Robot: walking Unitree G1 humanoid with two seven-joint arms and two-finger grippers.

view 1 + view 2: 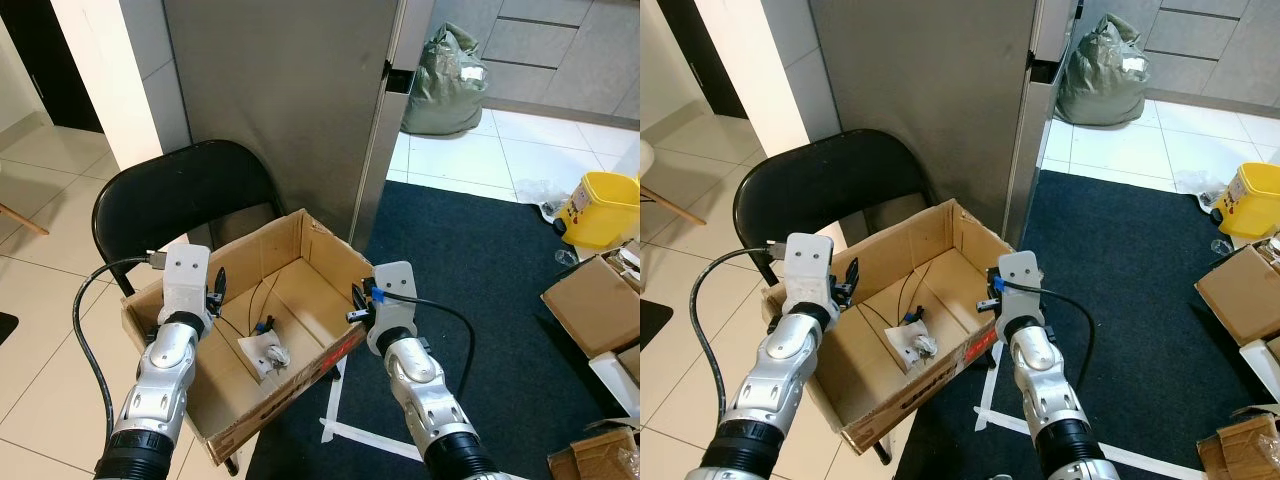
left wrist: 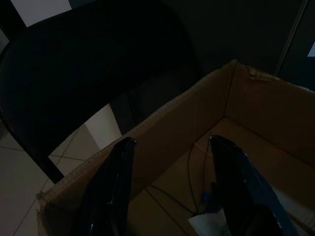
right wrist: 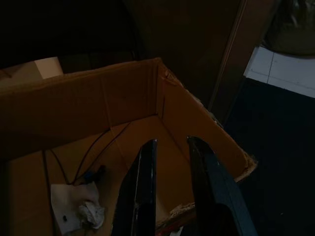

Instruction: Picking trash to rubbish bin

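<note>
An open cardboard box (image 1: 300,245) rests on the seat of a black folding chair (image 1: 180,185). On its floor lie a white paper (image 1: 255,350), a crumpled tissue (image 1: 277,353), a small blue item (image 1: 263,326) and a thin black cable. My left gripper (image 1: 215,290) is open, both fingers over the inside of the box. At the right wall, my right gripper (image 1: 358,300) has its fingers (image 3: 142,187) apart over the rim.
A tall grey metal cabinet (image 1: 290,100) stands right behind the chair. To the right are a dark carpet (image 1: 470,260), a yellow bucket (image 1: 605,208), more cardboard boxes (image 1: 595,300) and a full green bag (image 1: 445,80). White tape (image 1: 335,420) marks the floor.
</note>
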